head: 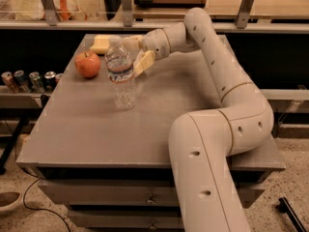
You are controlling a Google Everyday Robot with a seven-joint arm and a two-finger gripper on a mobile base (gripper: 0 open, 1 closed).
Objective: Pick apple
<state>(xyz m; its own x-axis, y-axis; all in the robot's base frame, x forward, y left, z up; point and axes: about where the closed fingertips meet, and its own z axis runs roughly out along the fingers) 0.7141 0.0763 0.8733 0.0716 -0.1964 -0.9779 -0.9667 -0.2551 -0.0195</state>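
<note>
The gripper (137,53) sits near the table's (87,129) 12 o'clock, its 9 o'clock side hidden behind the bottle (120,71). The bottle's cap also covers one end of the sponge (102,43). At 9 o'clock, the cans (29,80) are too small to read, the nearest one half behind the table's edge. The arm (212,178) runs off the bottom at 6 o'clock. A bowl (8,200) at 8 o'clock and a black bar (292,214) at 4 o'clock are cropped too.
</note>
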